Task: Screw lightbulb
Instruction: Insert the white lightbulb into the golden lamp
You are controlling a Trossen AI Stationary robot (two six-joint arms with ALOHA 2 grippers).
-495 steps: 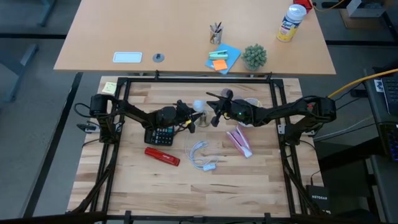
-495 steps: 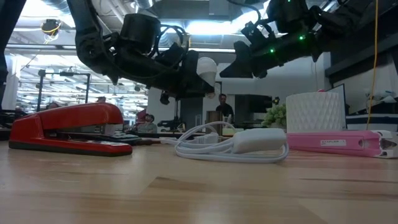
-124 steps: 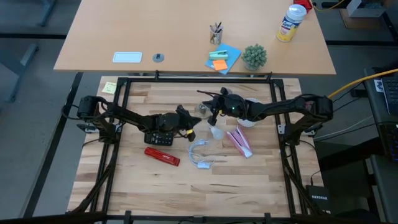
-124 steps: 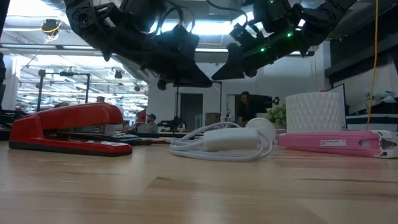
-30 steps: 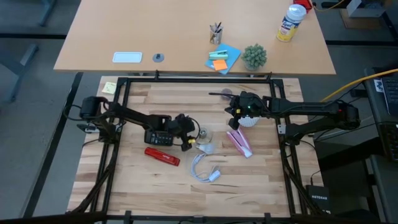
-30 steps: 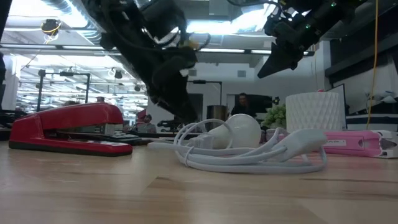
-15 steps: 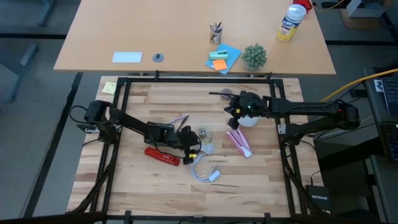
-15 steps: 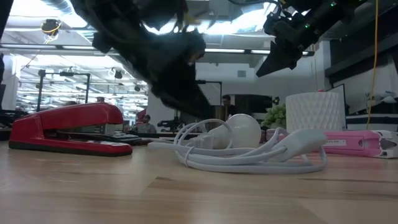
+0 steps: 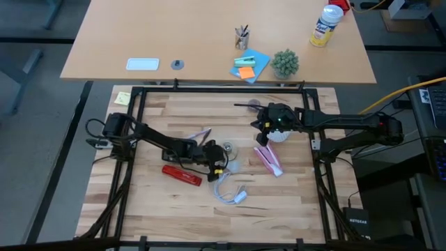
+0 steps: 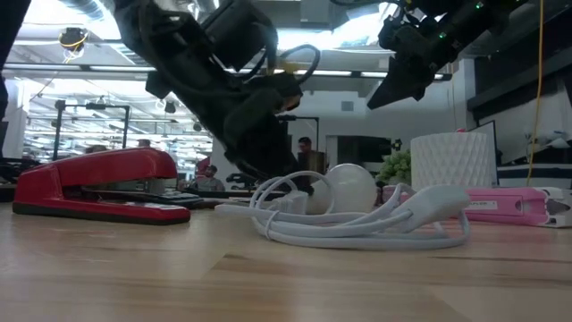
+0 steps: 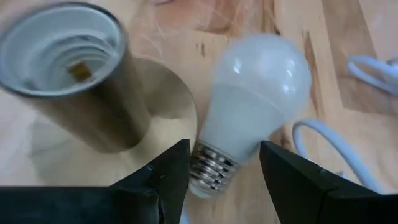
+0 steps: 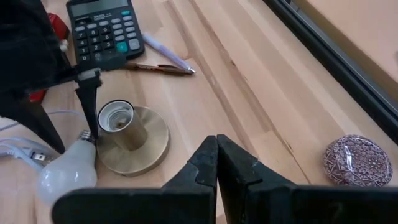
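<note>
lightbulb (image 11: 252, 102) lies unscrewed beside the socket (image 11: 74, 68); left tool (image 11: 224, 163) apart around its thread, right tool (image 12: 216, 163) together.

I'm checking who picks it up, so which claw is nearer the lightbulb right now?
Left. The left claw is right at the lightbulb, open, one finger either side of its screw end. The right claw, shut, hangs well away, above the white cup.

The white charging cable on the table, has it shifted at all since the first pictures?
Yes. In the high view the white cable now lies lower and slightly right of where it began, its plug end farther from the red stapler, which has stayed put.
</note>
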